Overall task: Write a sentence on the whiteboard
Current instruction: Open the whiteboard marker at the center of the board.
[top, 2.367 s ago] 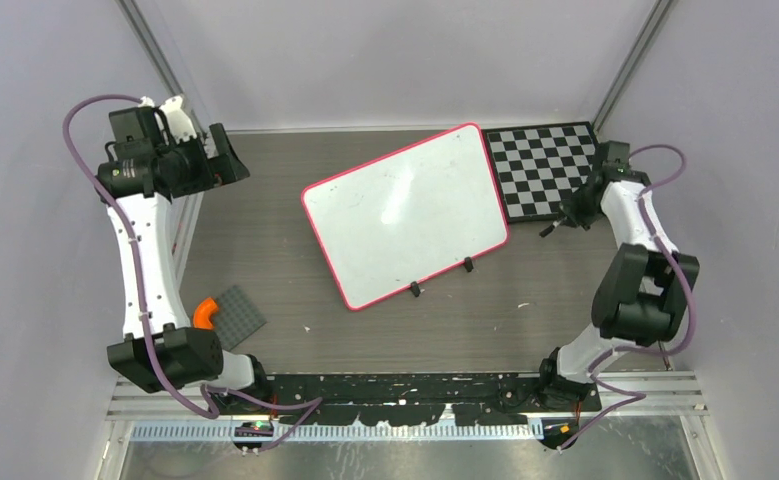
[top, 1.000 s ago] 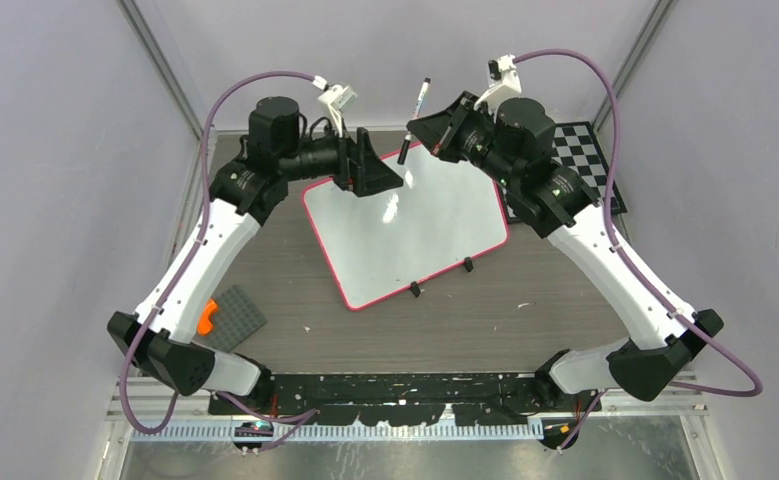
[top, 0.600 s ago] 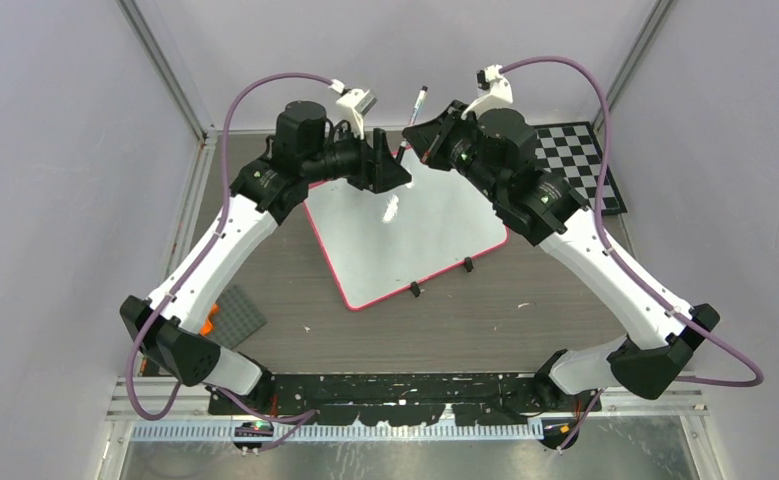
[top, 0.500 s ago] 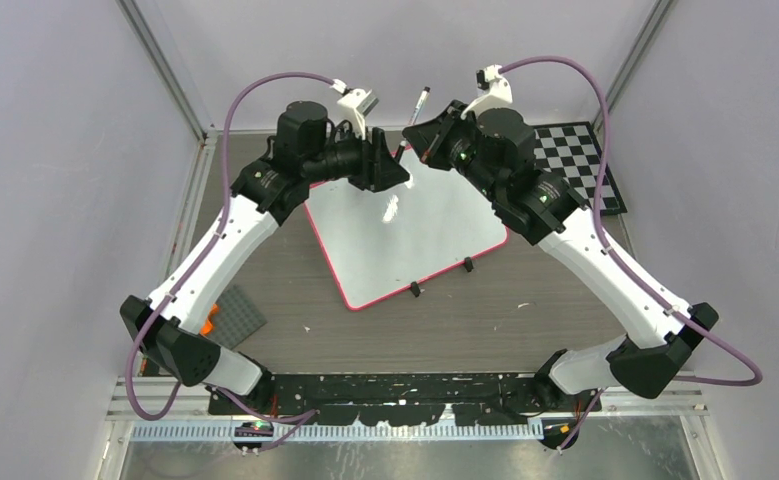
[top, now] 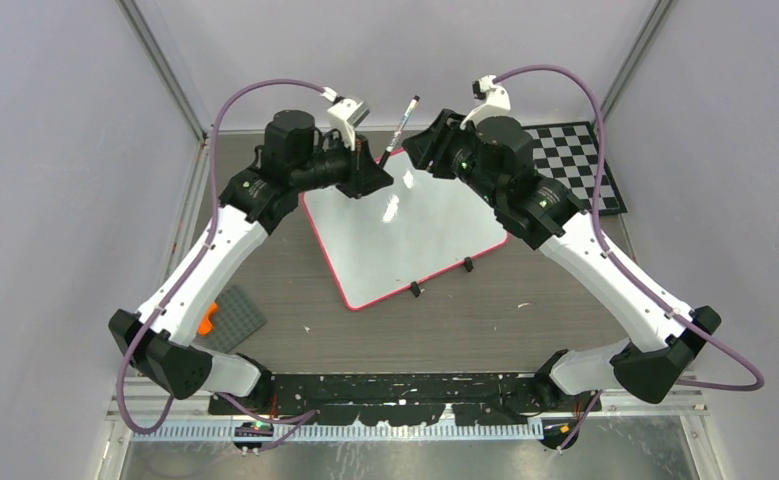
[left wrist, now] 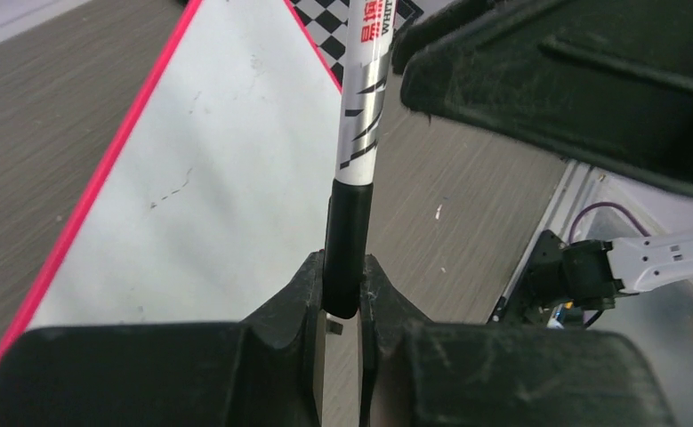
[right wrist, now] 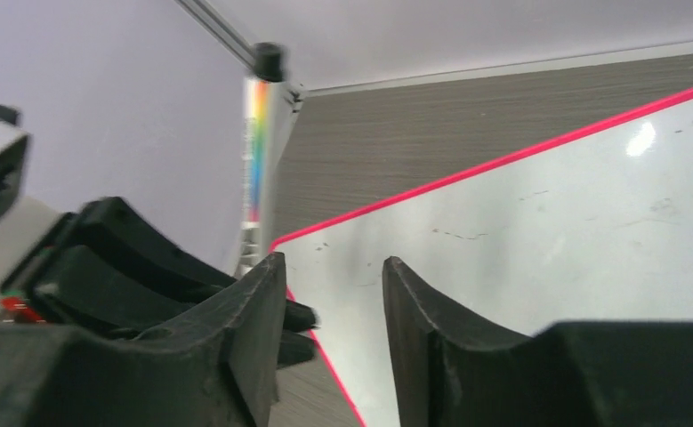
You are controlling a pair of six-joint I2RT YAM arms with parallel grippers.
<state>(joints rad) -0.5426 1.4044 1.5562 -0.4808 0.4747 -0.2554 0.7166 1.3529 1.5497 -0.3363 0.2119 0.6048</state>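
A: Where's the whiteboard?
B: Lying skewed in the middle of the tabletop, with nothing written on it yet. Above its far edge, my left end effector is clamped on just the black end of the marker. My right end effector gapes empty just beside it.
A: The risk?
B: So short a hold may let the marker swivel or slip once it's pressed down. My right fingers could also knock it.
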